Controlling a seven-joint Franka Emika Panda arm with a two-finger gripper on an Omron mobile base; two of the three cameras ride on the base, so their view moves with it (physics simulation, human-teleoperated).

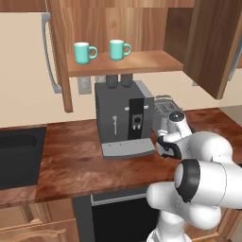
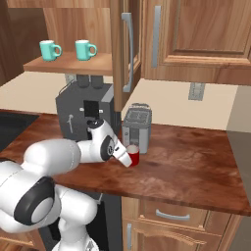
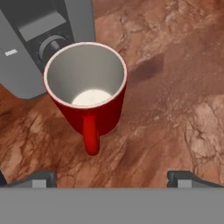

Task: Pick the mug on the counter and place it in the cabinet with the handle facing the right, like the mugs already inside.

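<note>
Since the cabinet (image 1: 123, 64) stands open above the worktop (image 2: 186, 162), with two teal mugs (image 1: 85, 52) on its shelf, handles toward three o'clock, the largest risk is the long lift: the arm must clear the coffee machine (image 1: 125, 118) directly beneath the shelf, and a low swing could strike it. Closer in, the toaster (image 2: 136, 125) sits just beside the red mug (image 3: 87, 92), so a wide approach might nudge it. The gripper (image 3: 112, 179) hangs released, jaws spread wide, holding nothing. In the hand view the mug's handle (image 3: 90, 135) points to six o'clock, toward the fingers; closing on the handle rather than the body could twist the mug. Both base views hide that handle; the right one shows the mug apparently touching the wrist, though the arm blocks certainty.
</note>
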